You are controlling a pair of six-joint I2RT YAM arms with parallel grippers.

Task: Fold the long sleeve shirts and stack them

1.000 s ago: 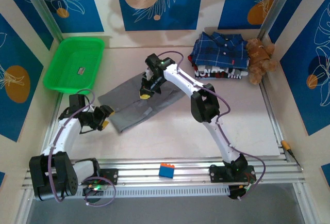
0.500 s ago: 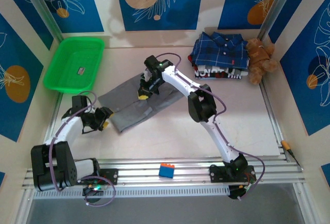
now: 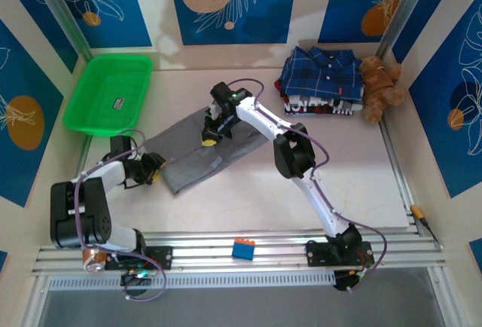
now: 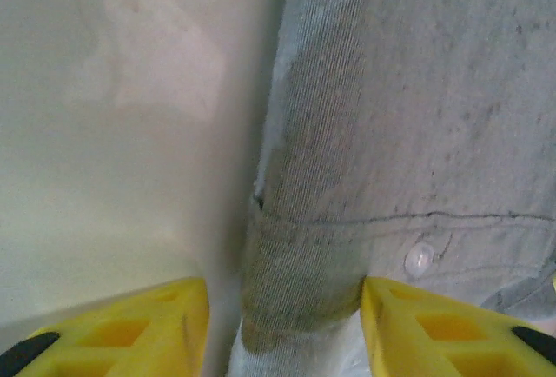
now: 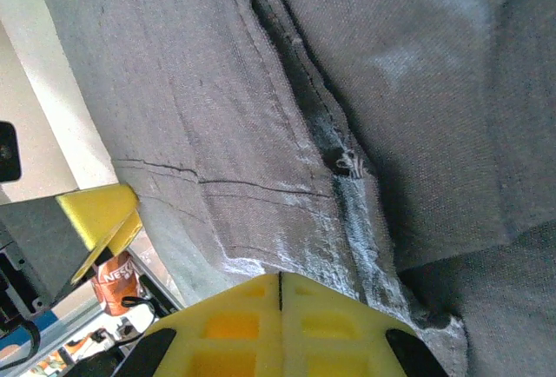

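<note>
Left gripper (image 4: 285,325): half open, straddling 1 cuff (image 4: 304,255) of grey shirt (image 3: 192,157); centre cuff, then pinch; right gripper (image 5: 280,307): shut against shirt, hold unclear.

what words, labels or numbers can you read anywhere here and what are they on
Nothing reads clearly enough to quote.
White letters on the dark folded top under the plaid shirt: too blurred to read.
Tag in the green tray: too small to read.
White letters on the orange can: too blurred to read.
Grey shirt: no text.
</note>
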